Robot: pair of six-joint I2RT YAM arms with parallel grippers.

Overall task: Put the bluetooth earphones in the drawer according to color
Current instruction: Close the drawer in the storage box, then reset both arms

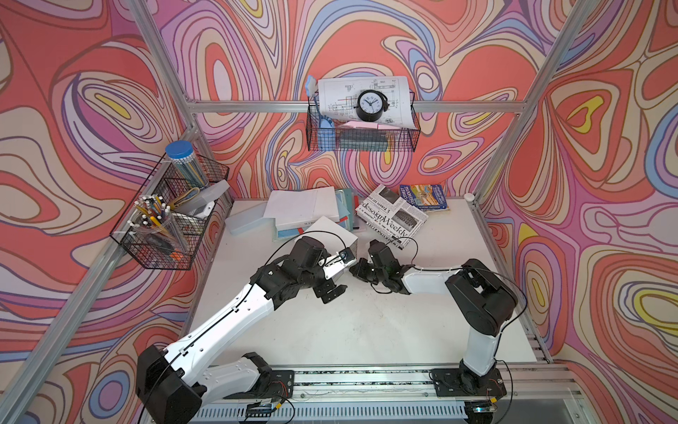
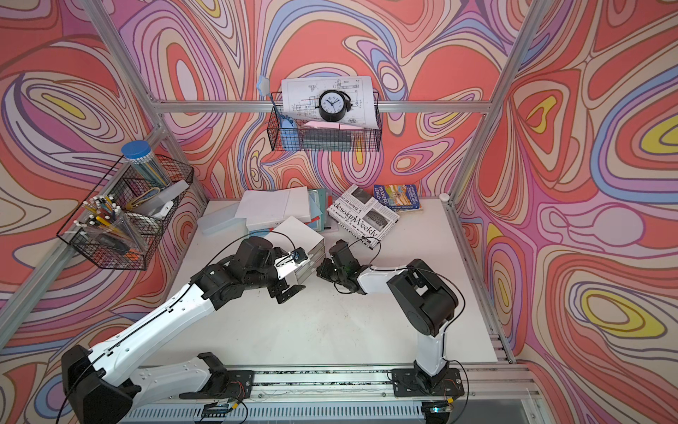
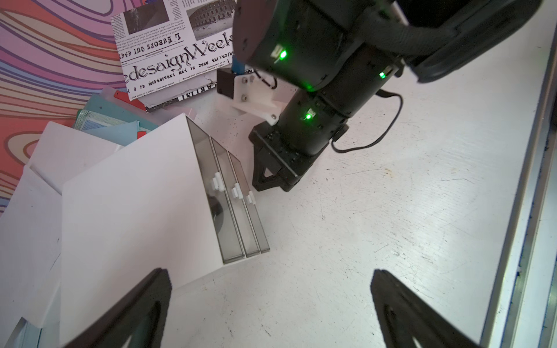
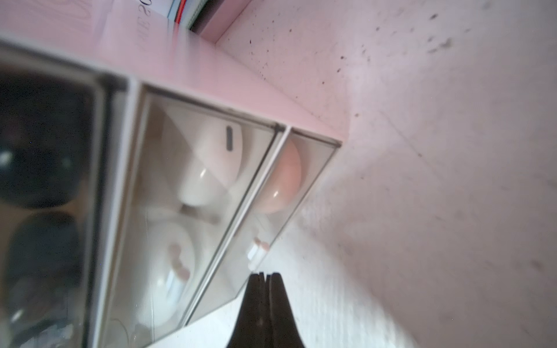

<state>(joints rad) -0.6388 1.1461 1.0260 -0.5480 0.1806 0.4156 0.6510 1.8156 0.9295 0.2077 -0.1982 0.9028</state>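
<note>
Right hand (image 4: 265, 275) has its two black tips pressed together with nothing between them. It points at the clear front of the lowest drawer (image 4: 316, 162) of the white three-drawer plastic cabinet (image 3: 135, 195), just beside that drawer's small white tab handle (image 4: 256, 250); whether the tips touch the front I cannot tell. Left hand (image 3: 269, 272) is spread wide and empty, hovering over the white surface (image 3: 391, 226) just in front of the cabinet.

The sorting looks essentially finished. Through the clear fronts in the right wrist view, the glossy black pebble-shaped earphone cases (image 4: 39, 150) sit in the top drawer (image 4: 99, 180), the smooth white earphone cases (image 4: 208, 162) in the middle drawer (image 4: 150, 168), and a pale pink earphone case (image 4: 286, 177) in the lowest one, so each colour has its own compartment. At least two black and two white are visible; only one pink shows clearly, and the rest is blurred or hidden, so the full count cannot be confirmed. In both top views no case lies loose on the surface, though the arms cover part of it near the cabinet.

All three drawer fronts appear pushed in or nearly so. My judgement: what remains is at most seating the lowest drawer fully, then backing both arms away.
</note>
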